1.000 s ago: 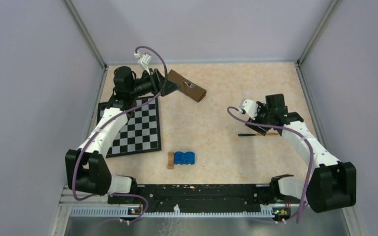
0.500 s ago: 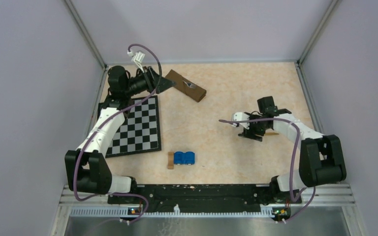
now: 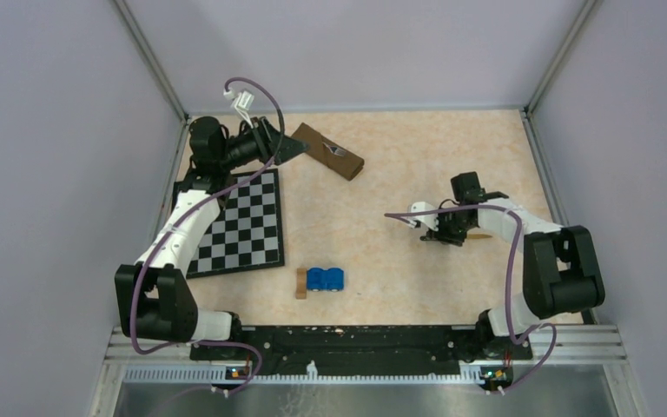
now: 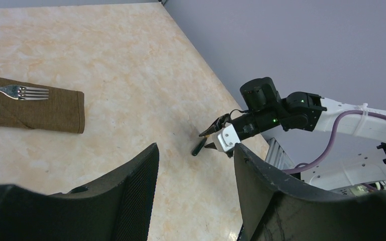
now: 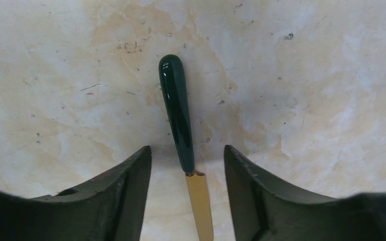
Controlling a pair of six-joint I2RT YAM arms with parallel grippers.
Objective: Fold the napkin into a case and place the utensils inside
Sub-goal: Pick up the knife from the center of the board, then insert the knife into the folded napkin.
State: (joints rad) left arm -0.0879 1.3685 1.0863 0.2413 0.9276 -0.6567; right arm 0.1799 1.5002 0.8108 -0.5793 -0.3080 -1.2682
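The folded brown case (image 3: 330, 152) lies flat on the counter (image 3: 373, 208) with a fork (image 4: 15, 91) on top. Just beside the case's end hovers the left tool (image 4: 196, 148), released and empty. Well apart from the case, the right tool (image 5: 187, 150) straddles a knife (image 5: 178, 115), partly open and closing, touching nothing. The slim, glossy handle could roll or squirt free under a pinch. The knife's long axis runs along the gap, green handle leading, gold blade trailing.
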